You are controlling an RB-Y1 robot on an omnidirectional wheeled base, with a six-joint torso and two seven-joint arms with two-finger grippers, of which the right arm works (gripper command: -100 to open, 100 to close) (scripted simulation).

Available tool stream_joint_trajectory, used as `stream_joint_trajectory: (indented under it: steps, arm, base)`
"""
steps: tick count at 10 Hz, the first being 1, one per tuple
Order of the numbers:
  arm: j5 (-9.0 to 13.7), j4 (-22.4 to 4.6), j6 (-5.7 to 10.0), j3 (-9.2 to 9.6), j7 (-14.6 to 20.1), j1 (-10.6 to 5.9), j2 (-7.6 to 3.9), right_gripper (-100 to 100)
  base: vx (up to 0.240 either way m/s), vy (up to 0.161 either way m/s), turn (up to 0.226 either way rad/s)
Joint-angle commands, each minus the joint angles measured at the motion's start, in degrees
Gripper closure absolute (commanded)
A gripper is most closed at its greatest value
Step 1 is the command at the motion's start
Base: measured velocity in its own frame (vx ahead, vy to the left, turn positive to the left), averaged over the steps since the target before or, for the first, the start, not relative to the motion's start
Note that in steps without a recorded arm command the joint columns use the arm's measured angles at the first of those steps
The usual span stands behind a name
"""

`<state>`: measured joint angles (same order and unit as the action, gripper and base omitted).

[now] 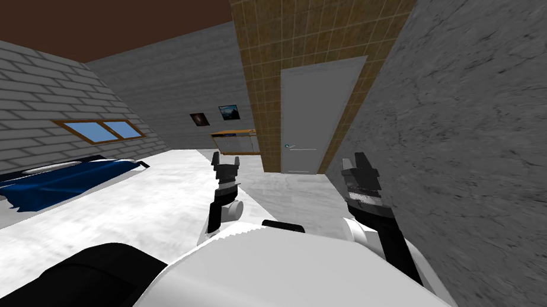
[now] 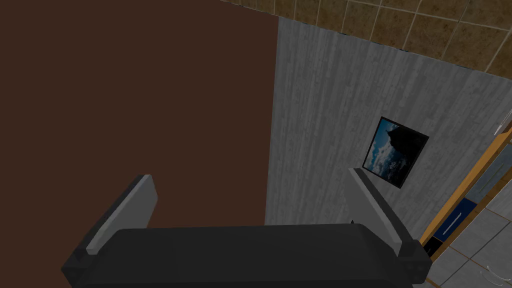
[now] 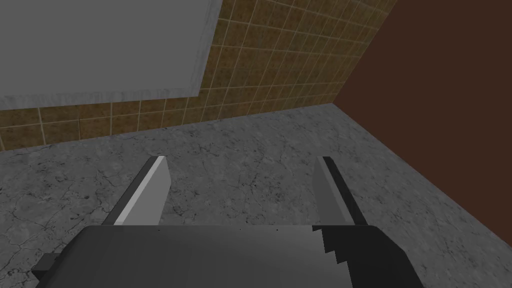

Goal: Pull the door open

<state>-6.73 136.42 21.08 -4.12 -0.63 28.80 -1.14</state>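
Note:
A plain light grey door stands shut in a brown tiled wall, some way ahead of me. A small handle sits at its left edge, about mid-height. My right gripper is raised in front of the chest, well short of the door, with its fingers open and nothing between them. In the right wrist view the open right gripper points at a grey mottled wall, with a corner of the door beyond. My left gripper is held up left of the door line, open and empty.
A grey mottled wall runs close along my right side up to the door. A bed with a blue cover lies at the left under a window. A wood-framed cabinet stands left of the tiled wall. Pale floor leads to the door.

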Motion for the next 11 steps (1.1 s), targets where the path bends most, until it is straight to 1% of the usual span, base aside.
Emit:
stream_joint_trajectory:
  steps: [1, 3, 4, 8, 11]
  arm:
    - [0.25, -2.12, 0.34, -0.03, 0.09, -0.85, -0.47, -100]
    - [0.41, -3.52, 0.57, -0.04, 0.15, -1.41, -0.75, -100]
    - [0.58, -4.94, 0.80, -0.06, 0.20, -1.98, -1.04, -100]
    - [1.05, -8.97, 1.46, -0.11, 0.37, -3.60, -1.77, -100]
    - [1.47, -12.62, 2.05, -0.15, 0.52, -5.06, -2.37, -100]
  base:
    - [0.074, 0.012, 0.017]
    - [0.123, 0.013, 0.020]
    - [0.118, 0.034, 0.018]
    - [0.095, 0.012, 0.015]
    - [0.081, 0.016, 0.018]
